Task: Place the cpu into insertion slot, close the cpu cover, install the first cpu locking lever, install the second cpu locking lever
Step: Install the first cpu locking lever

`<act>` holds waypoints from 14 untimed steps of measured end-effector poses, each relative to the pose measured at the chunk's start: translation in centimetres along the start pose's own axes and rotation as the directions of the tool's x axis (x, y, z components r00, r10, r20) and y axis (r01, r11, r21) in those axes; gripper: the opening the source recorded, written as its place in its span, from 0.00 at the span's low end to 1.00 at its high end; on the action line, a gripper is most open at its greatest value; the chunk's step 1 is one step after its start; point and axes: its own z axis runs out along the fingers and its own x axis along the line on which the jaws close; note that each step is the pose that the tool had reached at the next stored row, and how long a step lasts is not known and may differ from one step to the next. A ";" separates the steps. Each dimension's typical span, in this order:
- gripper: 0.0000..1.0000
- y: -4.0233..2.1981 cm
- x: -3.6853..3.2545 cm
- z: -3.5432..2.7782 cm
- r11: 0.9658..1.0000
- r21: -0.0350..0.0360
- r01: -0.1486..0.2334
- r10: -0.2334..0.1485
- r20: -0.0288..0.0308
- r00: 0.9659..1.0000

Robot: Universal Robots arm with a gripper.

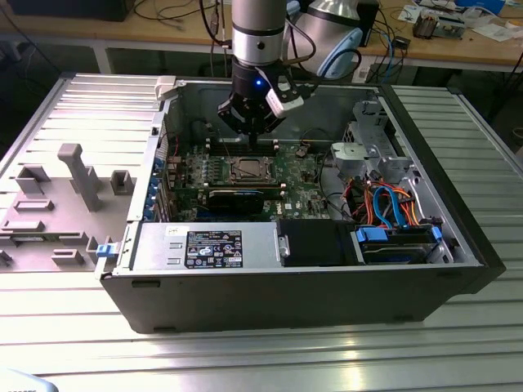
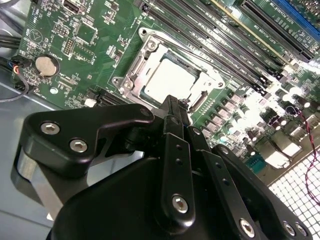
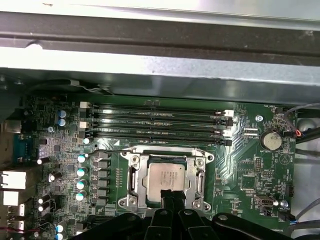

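On a ribbed metal table (image 1: pixel 245 359) an open computer case (image 1: pixel 458 253) is laid; the gripper (image 3: pixel 170 196) is held shut, empty, over the seated cpu (image 3: pixel 167 175).

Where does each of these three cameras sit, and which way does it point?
Exterior view: off the arm, looking down into the open computer case; arm and pincer show.
First wrist view: on the arm, facing the motherboard; the pincer shows by the cpu.
Second wrist view: on the arm, looking along the pincer's black body toward the cpu.
All three share the cpu and pincer.
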 end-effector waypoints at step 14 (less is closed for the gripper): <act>0.11 0.05 0.77 -0.01 1.000 0.000 0.000 0.000 0.000 1.000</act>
